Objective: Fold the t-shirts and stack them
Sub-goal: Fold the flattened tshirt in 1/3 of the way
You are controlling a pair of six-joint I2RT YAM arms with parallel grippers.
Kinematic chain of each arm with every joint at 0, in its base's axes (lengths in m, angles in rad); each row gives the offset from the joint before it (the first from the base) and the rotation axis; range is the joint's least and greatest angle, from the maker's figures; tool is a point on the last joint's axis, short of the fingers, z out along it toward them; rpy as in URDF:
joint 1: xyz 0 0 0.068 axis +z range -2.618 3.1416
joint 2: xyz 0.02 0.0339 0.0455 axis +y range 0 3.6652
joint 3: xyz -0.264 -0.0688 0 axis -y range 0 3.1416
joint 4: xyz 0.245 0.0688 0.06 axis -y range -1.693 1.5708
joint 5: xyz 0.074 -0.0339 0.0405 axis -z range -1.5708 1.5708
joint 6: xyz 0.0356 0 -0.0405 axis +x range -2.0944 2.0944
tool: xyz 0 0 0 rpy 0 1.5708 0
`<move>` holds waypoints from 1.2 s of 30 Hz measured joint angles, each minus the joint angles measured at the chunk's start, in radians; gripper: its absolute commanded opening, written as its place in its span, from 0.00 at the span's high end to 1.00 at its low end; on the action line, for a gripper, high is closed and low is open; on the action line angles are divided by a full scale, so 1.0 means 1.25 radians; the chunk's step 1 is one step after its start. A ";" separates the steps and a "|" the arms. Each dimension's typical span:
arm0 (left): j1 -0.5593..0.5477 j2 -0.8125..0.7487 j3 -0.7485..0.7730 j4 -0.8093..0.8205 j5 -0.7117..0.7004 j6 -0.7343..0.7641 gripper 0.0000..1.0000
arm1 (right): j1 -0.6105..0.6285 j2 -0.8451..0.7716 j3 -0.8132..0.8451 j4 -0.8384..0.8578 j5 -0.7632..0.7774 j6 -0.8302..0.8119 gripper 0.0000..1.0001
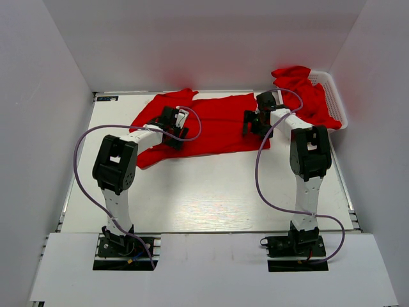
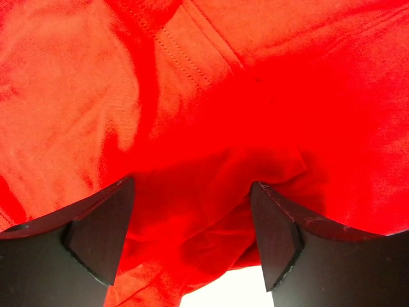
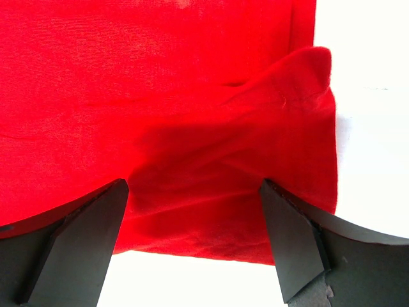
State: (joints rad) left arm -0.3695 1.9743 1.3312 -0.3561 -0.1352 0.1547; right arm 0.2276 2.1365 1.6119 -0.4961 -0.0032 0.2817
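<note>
since the next move is, as i judge it, a fold of the spread t-shirt [image 1: 217, 125], the deciding thing is how this cloth lies to the two tools. on the left side, the left gripper [image 1: 176, 131] hangs low over the left end of the t-shirt, near the sleeve. in its wrist view its fingers [image 2: 102, 236] stand wide apart, with wrinkled red cloth between them and a stitched seam [image 2: 185, 61] beyond them, and nothing is pinched.

the t-shirt itself lies flat on the far half of the table [image 1: 204, 192]. its long axis runs from left to right, across the front of both arms, so each arm has one end of it directly before itself.

on the right, the right gripper [image 1: 254, 123] is over the right edge of the same t-shirt, its jaws also fully wide. a small raised fold of the hem sits between its fingers [image 3: 83, 243], and bare table shows just beyond the edge. i think both tools must take their own end together, otherwise the cloth can turn sideways when it is lifted.

further right, the other t-shirts [image 1: 305, 89] lie heaped in the white basket [image 1: 339, 105], well apart from the left arm and near the right one, so the right arm is the better one to fetch them.
</note>
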 measured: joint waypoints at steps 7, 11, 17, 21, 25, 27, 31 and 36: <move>0.000 0.001 0.000 0.000 -0.013 -0.009 0.44 | -0.004 0.000 0.000 0.000 -0.004 0.000 0.10; 0.000 0.001 0.000 0.000 -0.027 -0.018 0.68 | -0.005 0.000 0.000 0.000 -0.003 0.000 0.10; 0.000 0.001 0.003 0.008 -0.050 -0.038 1.00 | -0.007 0.000 0.000 0.000 -0.004 0.000 0.10; 0.001 0.000 0.018 0.011 -0.077 -0.053 1.00 | -0.010 0.000 -0.003 0.002 -0.003 0.001 0.10; 0.006 -0.002 0.020 0.024 -0.096 -0.067 1.00 | -0.013 -0.001 -0.004 0.004 -0.004 0.002 0.10; 0.007 -0.003 0.020 0.031 -0.110 -0.072 1.00 | -0.013 -0.001 -0.004 0.004 -0.004 0.002 0.10; 0.009 -0.004 0.020 0.050 -0.142 -0.080 1.00 | -0.014 -0.001 -0.004 0.004 -0.006 0.002 0.10; 0.010 -0.004 0.020 0.078 -0.201 -0.096 1.00 | -0.014 -0.001 -0.004 0.004 -0.006 0.002 0.10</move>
State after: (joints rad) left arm -0.3573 1.9694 1.3563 -0.2584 -0.3866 0.0353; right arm 0.2096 2.1353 1.6070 -0.4911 -0.0113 0.2844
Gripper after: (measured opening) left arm 0.027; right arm 0.904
